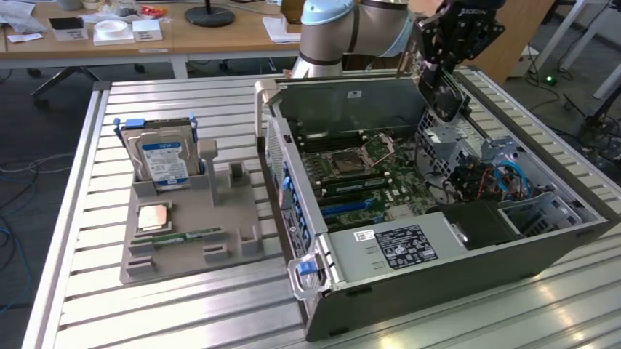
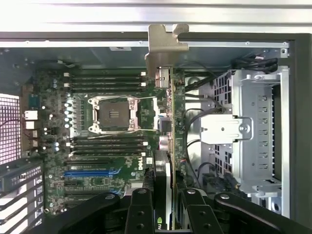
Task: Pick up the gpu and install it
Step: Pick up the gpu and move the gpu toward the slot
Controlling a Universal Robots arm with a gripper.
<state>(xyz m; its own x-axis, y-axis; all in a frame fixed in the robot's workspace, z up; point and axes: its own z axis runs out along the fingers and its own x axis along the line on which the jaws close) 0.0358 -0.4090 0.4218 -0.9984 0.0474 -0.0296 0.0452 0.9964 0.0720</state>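
- Gripper [image 1: 441,71] is clamped on the gpu [image 1: 444,94], with fingers pinching the card's two flat faces.
- Gpu is in the air over the open case [image 1: 446,287]. It is at the case's far end, near the arm [image 1: 350,29], toward the exterior view's right.
- Card hangs on edge below the gripper, roughly upright and slightly tilted.
- Not seated: it is clear of the motherboard [image 1: 369,171], well above the slots.
- In the wrist view the gpu [image 2: 174,122] shows edge-on. It runs from between the fingers [image 2: 141,204] out to its silver bracket [image 2: 165,46].
- In that view the bracket lines up over the case rim.
- The card's line falls between the CPU socket [image 2: 116,114] and the drive cage [image 2: 253,126], along the board's edge.
- Blue slot [image 2: 92,171] lies on the socket side of the card, apart from it.
- PSU [image 1: 403,243] sits at the case's near end, well apart from the gpu.
- Tray [image 1: 185,251] is on the slatted table [image 1: 174,313], just beside the case on the exterior view's left.
- Tray holds a hard drive [image 1: 163,161] standing upright and a memory stick [image 1: 185,236] lying flat.
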